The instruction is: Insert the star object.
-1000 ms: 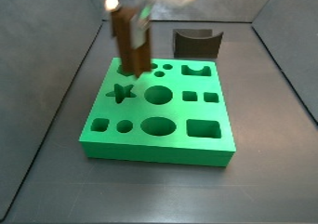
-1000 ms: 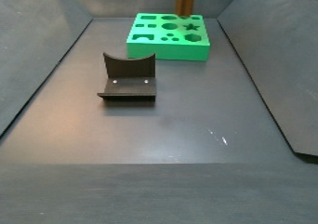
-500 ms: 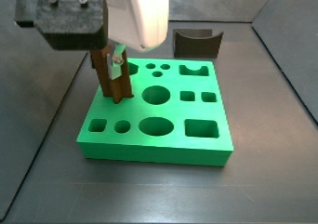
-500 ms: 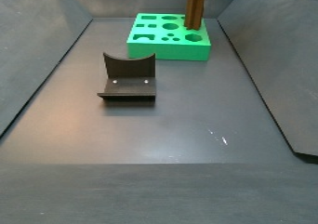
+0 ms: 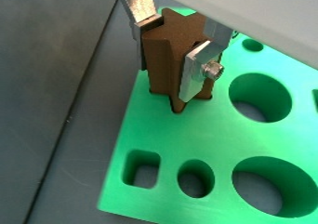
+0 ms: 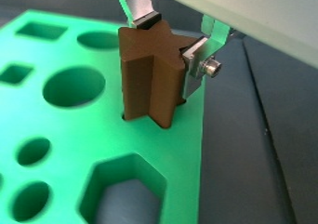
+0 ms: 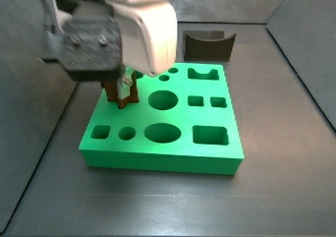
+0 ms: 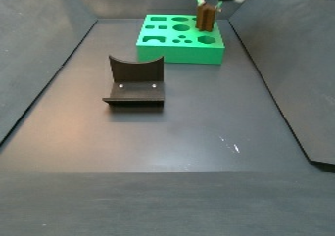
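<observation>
Claw (image 5: 174,44) gripping the star (image 5: 172,72) by its upper end, long axis vertical, lower part well down in the star hole at the block's (image 7: 164,152) 9 o'clock edge in a side view, so next move reads as straight down, ridges aligned.

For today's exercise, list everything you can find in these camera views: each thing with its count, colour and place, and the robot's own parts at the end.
star object: one, brown, upright between the gripper's fingers, its lower part well down in the green block's star hole.
green block: one, bright green with cut-out holes, on the floor towards the back wall.
fixture: one, dark grey, on the floor apart from the green block.
floor: one, dark grey, under everything.
gripper: one, silver fingers, shut on the star object above the green block's edge.
</observation>
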Robot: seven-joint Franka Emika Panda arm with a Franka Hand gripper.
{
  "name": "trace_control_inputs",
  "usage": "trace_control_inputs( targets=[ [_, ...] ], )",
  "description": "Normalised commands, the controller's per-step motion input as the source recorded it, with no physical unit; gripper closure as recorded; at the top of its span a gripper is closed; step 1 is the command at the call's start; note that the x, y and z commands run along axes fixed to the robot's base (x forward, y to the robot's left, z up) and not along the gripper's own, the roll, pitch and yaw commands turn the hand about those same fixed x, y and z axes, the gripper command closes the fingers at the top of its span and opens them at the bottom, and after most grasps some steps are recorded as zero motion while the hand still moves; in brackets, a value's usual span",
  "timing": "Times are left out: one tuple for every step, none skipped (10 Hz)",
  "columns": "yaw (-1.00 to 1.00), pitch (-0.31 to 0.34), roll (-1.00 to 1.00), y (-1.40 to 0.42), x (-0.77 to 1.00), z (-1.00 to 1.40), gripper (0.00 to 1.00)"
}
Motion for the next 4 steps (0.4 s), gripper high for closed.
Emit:
trace_control_inputs(
  targets=[
    [0.78, -0.141, 0.16, 0.00, -0.35, -0.47, 1.00],
    [0.68, -0.193, 0.08, 0.00, -0.40, -0.31, 1.00],
    [0.05, -0.276, -0.02, -0.03, -0.41, 0.00, 1.00],
    [0.00, 0.000, 0.00, 0.00, 0.00, 0.00, 1.00]
  ],
)
